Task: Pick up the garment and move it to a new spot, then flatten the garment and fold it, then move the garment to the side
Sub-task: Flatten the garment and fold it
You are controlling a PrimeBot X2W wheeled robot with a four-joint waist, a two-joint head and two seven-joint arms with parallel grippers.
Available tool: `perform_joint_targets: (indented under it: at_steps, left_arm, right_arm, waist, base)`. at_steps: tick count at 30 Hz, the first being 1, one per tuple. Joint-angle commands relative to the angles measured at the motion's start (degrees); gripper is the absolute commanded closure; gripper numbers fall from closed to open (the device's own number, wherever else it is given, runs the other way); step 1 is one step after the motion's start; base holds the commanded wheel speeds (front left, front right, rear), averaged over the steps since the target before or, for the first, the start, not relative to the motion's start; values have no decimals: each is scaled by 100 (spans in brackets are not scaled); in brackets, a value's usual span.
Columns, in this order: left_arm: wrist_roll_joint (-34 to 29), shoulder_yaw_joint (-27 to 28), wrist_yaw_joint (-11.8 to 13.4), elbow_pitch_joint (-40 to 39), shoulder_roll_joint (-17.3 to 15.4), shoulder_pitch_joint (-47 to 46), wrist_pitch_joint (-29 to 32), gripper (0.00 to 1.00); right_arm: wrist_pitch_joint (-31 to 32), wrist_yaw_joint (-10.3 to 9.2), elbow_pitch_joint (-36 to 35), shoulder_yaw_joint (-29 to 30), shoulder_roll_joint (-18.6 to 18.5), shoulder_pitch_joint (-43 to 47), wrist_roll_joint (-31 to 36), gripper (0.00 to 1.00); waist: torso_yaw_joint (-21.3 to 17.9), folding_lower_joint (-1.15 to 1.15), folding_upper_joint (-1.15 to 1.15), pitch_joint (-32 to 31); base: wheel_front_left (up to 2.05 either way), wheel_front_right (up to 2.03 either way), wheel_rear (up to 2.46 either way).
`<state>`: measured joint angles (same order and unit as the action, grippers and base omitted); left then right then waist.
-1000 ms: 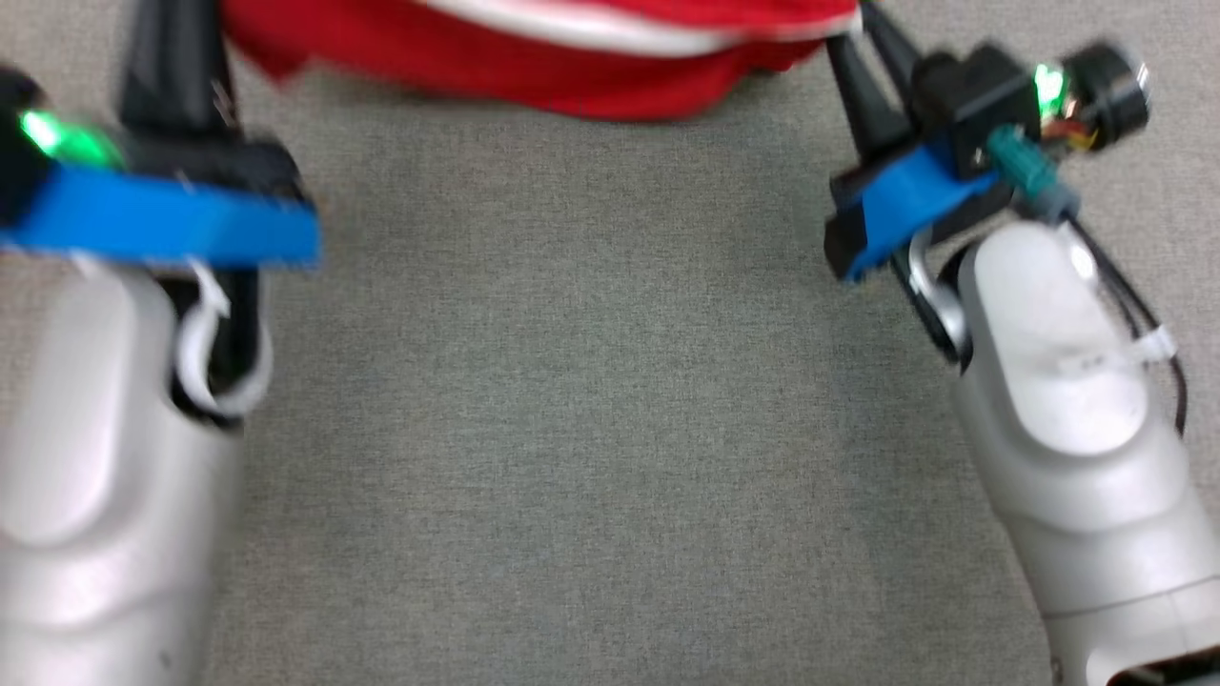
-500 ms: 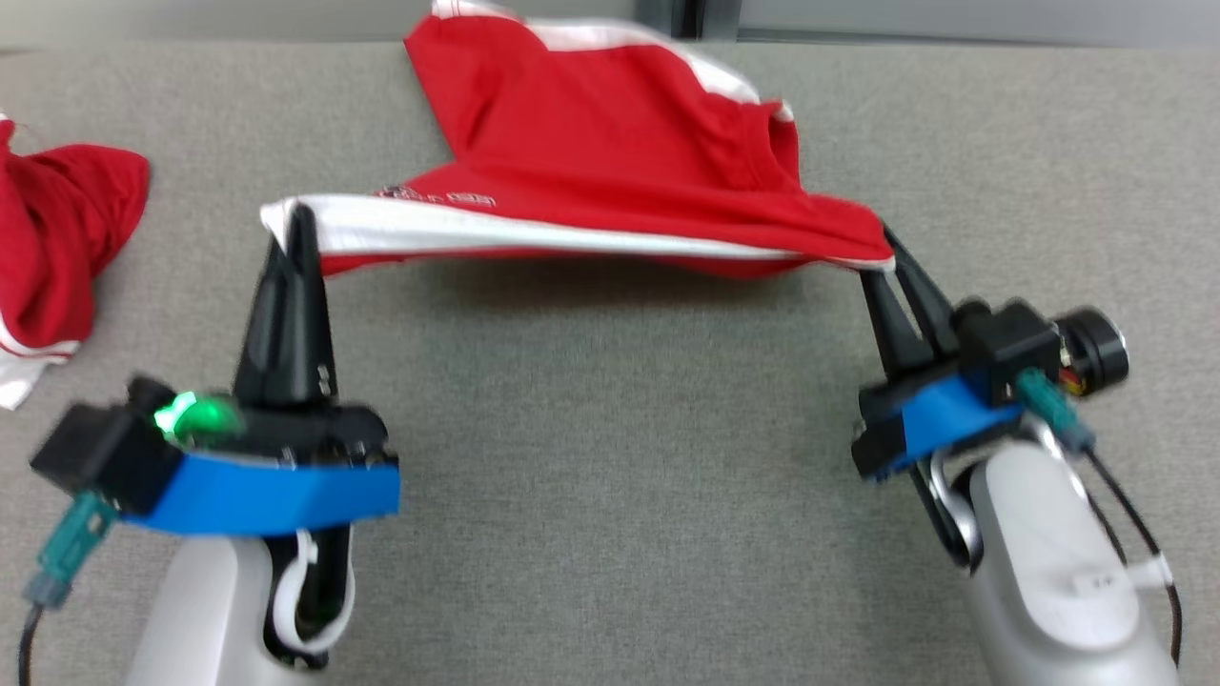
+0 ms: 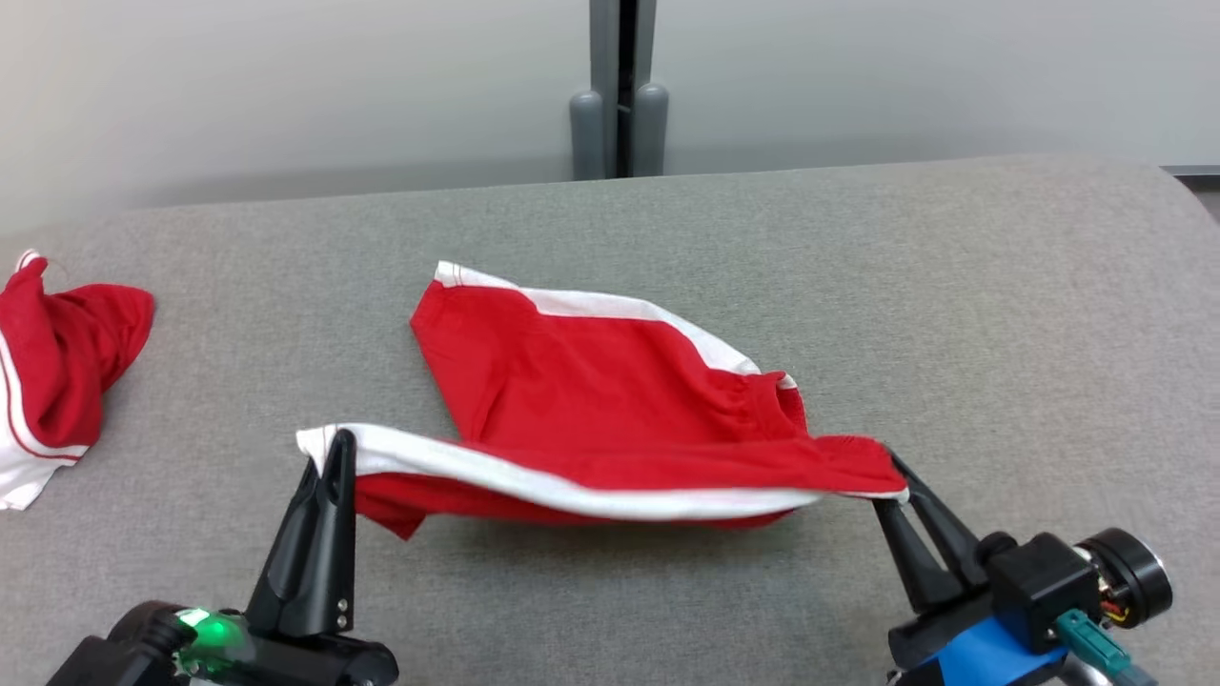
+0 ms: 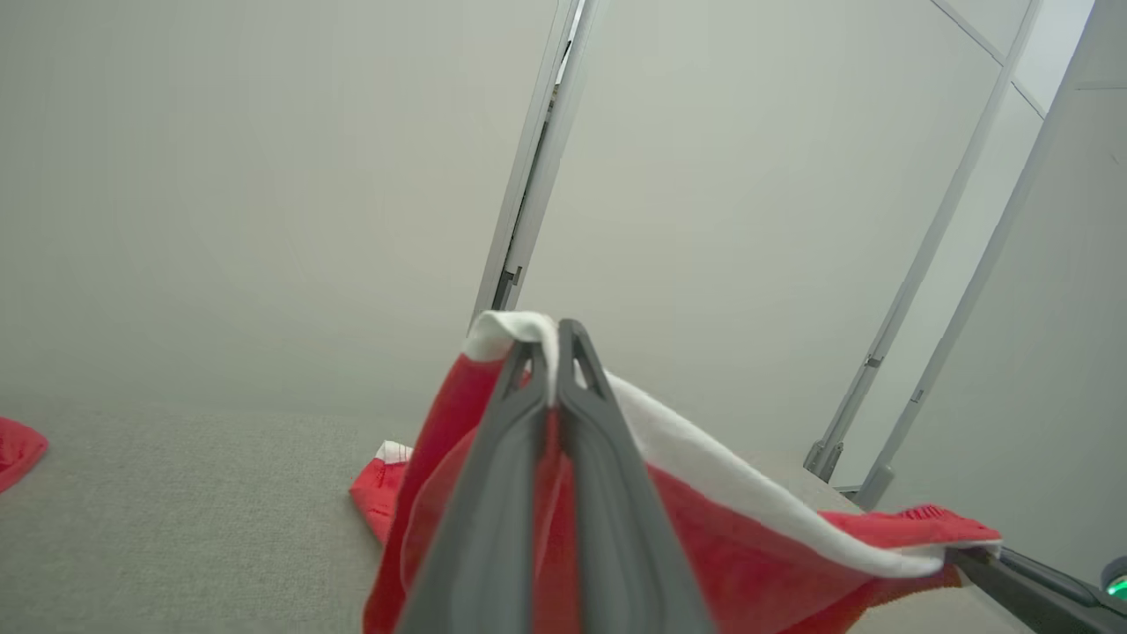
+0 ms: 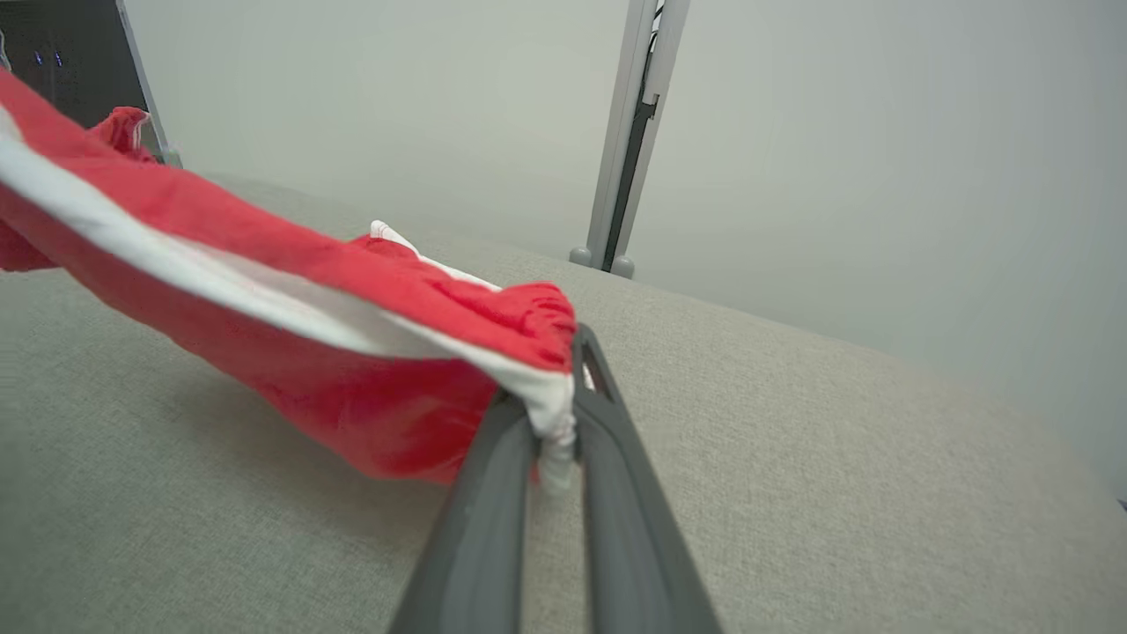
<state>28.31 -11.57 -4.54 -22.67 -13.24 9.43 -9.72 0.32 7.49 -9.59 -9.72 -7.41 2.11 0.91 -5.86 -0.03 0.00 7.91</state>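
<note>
Plainly, the red shorts point(image 3: 591, 381) are soft knit cloth with broad white side stripes and a gathered, elastic-looking waistband. They are held up by two corners over the middle of the grey, felt-like tabletop point(image 3: 953, 314). The left gripper point(image 3: 339, 441) has its long, dark, tapered fingers pressed together on the white-striped corner at the left end. The right gripper point(image 3: 892, 469) is likewise clamped on the puckered red end at the right. Between them the near edge hangs as a sagging band clear of the table, with a shadow beneath it, while the far part lies on the surface, one white-edged corner pointing toward the wall. The head view takes in a second red-and-white garment point(image 3: 57, 353), crumpled at the table's left edge and well apart from the shorts, and a grey post point(image 3: 620, 95) with two rounded feet behind the table. The left wrist view gives the detail of the grip: white hem folded over the fingertips, red cloth running down between the fingers, and pale wall panels in thin metal frames beyond. The right wrist view shows the white edge bunched into a wrinkled wad between its fingers, and the fine weave of the tabletop.
</note>
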Motion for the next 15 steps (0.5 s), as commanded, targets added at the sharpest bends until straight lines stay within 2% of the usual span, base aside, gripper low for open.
perform_joint_targets:
  at_steps: [1,3,8,15]
  left_arm:
    - [40,-5,35,-29,-38,47,95,100]
    - [147,-34,59,77,16,28,193,100]
    - [100,-88,-11,888,-13,-557,225,100]
    - [-69,-270,-166,2435,-15,-2151,112,100]
  right_arm:
    - [115,1,-116,-16,-21,102,-61,100]
    - [217,0,-177,9,-111,117,58,100]
    - [365,0,309,-62,-37,-254,38,100]
    - [135,0,1352,100,169,-1190,5,100]
  waist:
    - [-40,3,0,-14]
    - [-33,3,0,42]
    - [28,3,0,300]
    - [127,3,0,906]
  base:
    - [0,0,0]
    - [0,0,0]
    - [0,0,0]
    - [0,0,0]
